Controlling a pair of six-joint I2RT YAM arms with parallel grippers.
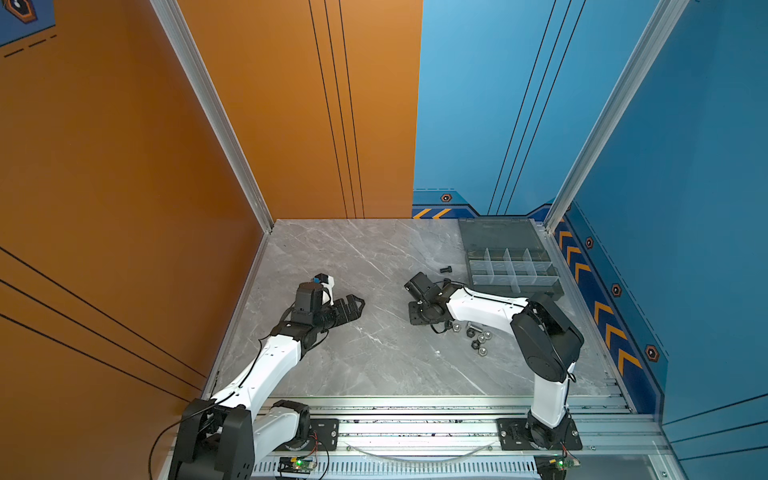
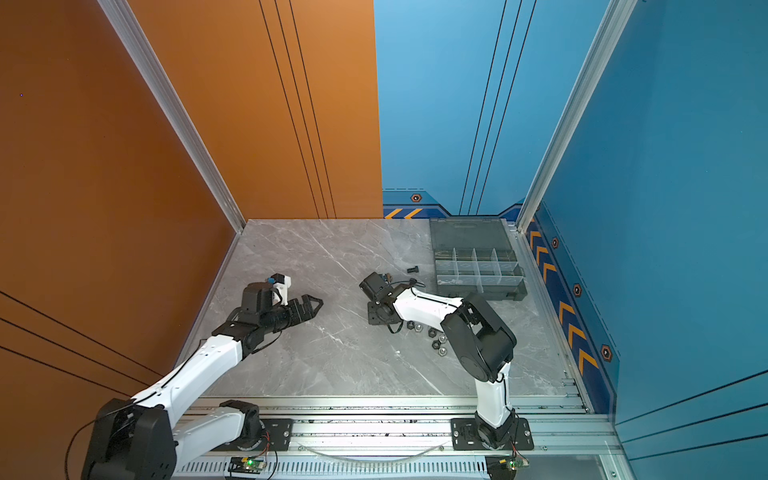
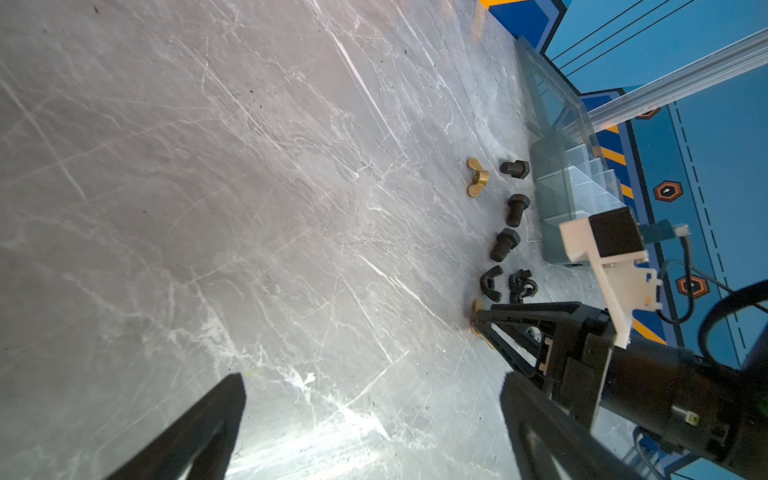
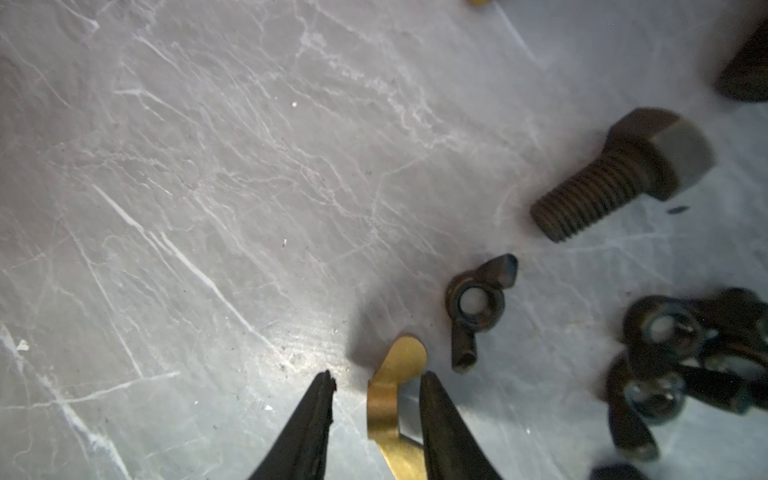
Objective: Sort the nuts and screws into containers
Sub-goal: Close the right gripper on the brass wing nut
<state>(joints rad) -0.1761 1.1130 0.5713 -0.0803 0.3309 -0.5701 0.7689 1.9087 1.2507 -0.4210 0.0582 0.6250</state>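
In the right wrist view my right gripper (image 4: pixel 378 376) straddles a brass wing nut (image 4: pixel 399 361) lying on the table. One finger touches the nut and the other stands a small gap off it. Beside it lie a black wing nut (image 4: pixel 478 303), a black screw (image 4: pixel 623 174) and a clump of black wing nuts (image 4: pixel 685 365). The left wrist view shows another brass wing nut (image 3: pixel 477 178) and three black screws (image 3: pixel 517 210) in a row beside the grey organizer box (image 3: pixel 557 166). My left gripper (image 1: pixel 359 305) hovers wide open and empty left of the middle. The box's containers (image 1: pixel 519 288) look empty.
A lone black screw (image 1: pixel 446 269) lies left of the box. Several silver and black hex nuts (image 1: pixel 478 334) sit under my right forearm. The box's lid (image 1: pixel 498 235) lies open flat toward the back wall. Walls close in the table at the left, back and right.
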